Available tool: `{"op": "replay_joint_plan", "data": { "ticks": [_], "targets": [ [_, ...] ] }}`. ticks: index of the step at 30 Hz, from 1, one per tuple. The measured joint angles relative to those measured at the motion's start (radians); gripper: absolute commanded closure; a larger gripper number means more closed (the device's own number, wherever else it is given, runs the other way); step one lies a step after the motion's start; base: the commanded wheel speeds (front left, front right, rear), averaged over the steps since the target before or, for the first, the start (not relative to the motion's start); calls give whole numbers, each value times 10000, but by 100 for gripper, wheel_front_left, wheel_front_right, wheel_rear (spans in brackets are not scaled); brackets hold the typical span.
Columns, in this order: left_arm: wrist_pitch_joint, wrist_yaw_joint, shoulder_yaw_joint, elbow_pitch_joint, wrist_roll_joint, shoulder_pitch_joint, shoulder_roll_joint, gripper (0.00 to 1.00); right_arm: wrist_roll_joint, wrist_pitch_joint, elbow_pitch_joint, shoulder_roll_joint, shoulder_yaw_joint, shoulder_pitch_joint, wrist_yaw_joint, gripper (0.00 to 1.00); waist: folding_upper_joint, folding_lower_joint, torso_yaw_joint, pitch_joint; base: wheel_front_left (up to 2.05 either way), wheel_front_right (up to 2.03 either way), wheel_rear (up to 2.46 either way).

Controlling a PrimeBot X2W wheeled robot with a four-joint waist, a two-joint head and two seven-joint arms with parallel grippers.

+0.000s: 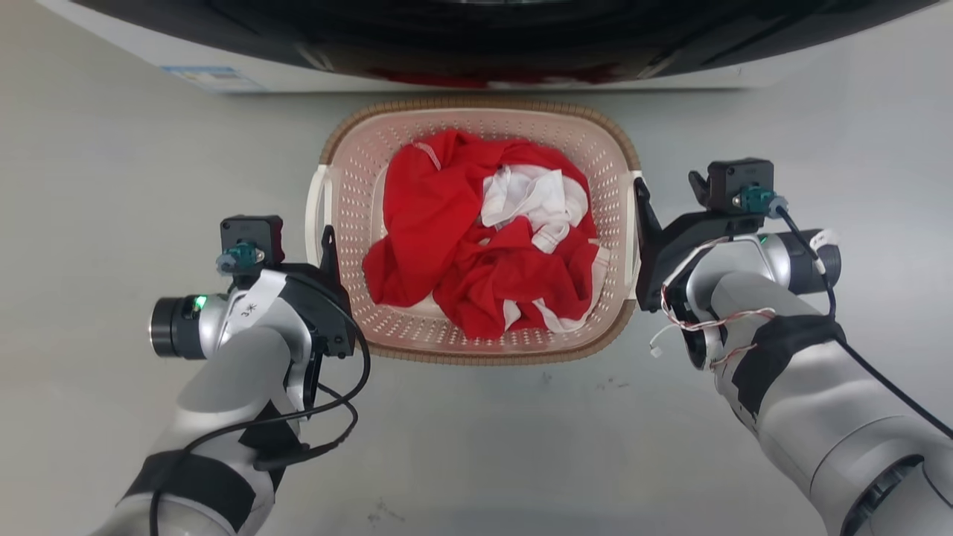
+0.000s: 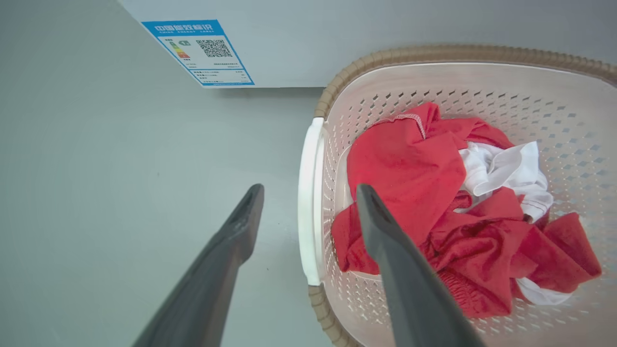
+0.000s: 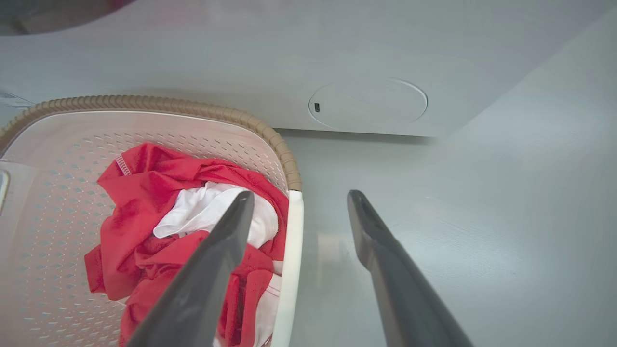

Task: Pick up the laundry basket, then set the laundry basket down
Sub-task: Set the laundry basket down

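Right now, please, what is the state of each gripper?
Left gripper: open, astride the laundry basket's left handle.
Right gripper: open, astride the right handle.

Silver-grey shells on left arm [image 1: 238,372], right arm [image 1: 819,424], with black bands [image 1: 782,346]. Wrists: black camera boxes [image 1: 252,234], teal plugs [image 1: 756,198], black cables [image 1: 893,386]. Loose red-white wires [image 1: 700,324] on right arm. Dark tapered fingers [image 2: 400,274] on left claw [image 2: 309,190], right claw [image 3: 299,193].

Left gripper [image 2: 309,189] with jaws wide apart; one finger over the grey floor [image 2: 96,168], the other over the basket [image 2: 554,115]; the white handle [image 2: 306,207] shows between them; contact cannot be told; red cloth [image 2: 405,168] and white cloth [image 2: 506,168] lie crumpled inside; beyond the brown rim, a washer [image 2: 385,29] bearing a blue label [image 2: 198,52].
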Motion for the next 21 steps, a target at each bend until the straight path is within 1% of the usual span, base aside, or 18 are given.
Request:
{"op": "replay_joint_plan", "data": {
  "ticks": [6,8,13,21],
  "targets": [
    [-75,-82,67,-184,-117,471,4,0,58,-178,-102,2,-161,445,182,0,0,0,-45,-717,0,0,0],
    [-75,-82,234,-362,-117,773,56,0,79,-224,-184,10,-244,729,276,0,0,0,-71,-1118,0,0,0],
    [-75,-63,596,-961,-115,1275,332,0,182,-226,-326,-36,-633,1235,290,0,0,-1,-118,-1821,0,0,0],
    [-75,56,947,-2148,380,2298,685,0,190,-226,-1289,-443,-1607,2018,259,0,-1,0,-172,-2988,0,0,0]
  ]
}}
